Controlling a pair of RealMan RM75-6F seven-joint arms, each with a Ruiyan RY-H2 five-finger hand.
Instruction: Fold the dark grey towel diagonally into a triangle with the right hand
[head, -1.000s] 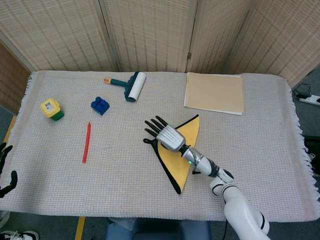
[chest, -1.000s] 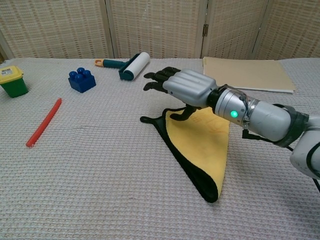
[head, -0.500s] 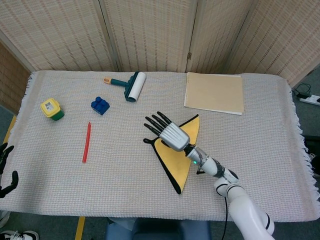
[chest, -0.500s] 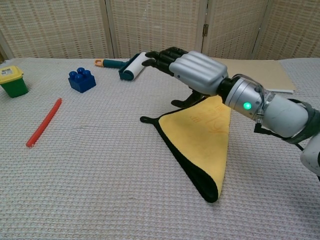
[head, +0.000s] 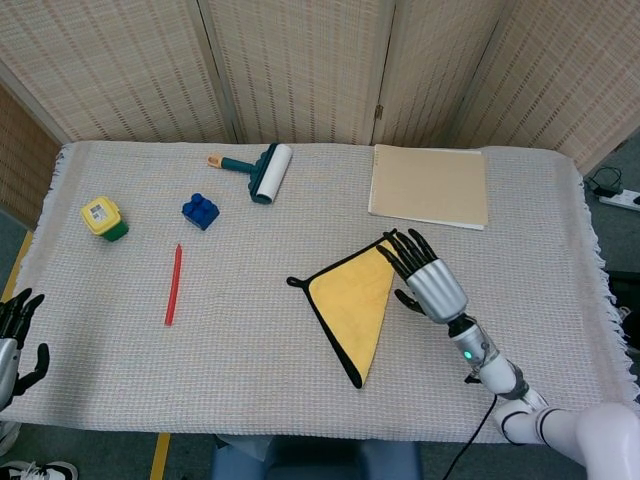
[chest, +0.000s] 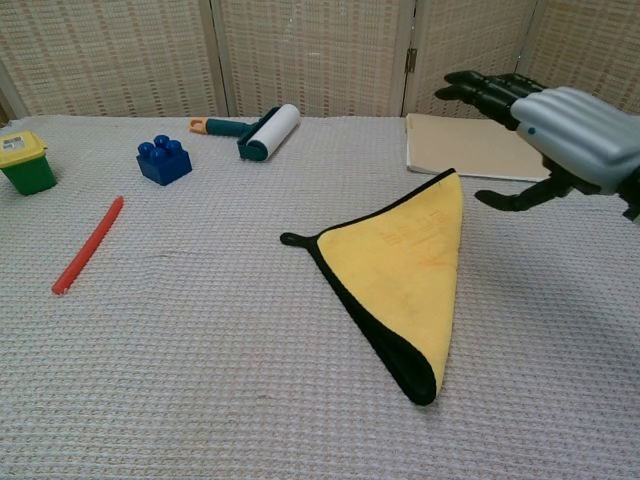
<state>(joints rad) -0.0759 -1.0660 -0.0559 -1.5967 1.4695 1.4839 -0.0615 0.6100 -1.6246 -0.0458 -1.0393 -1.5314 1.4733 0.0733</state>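
Soft, light and limp by the look of it, the dark grey towel (head: 356, 305) lying already folded into a yellow-faced triangle near the middle of the table (head: 560, 300), toward the front edge; best pinched at a corner or along the dark hem. Right hand (head: 425, 278) raised just beside its right corner, fingers spread, grasping nothing. Left hand (head: 15, 340) cut off at the front left corner, seemingly released; dark face hidden beneath

Lint roller (head: 262, 171), blue brick (head: 200, 210), red stick (head: 174, 284), folder (head: 429, 186).
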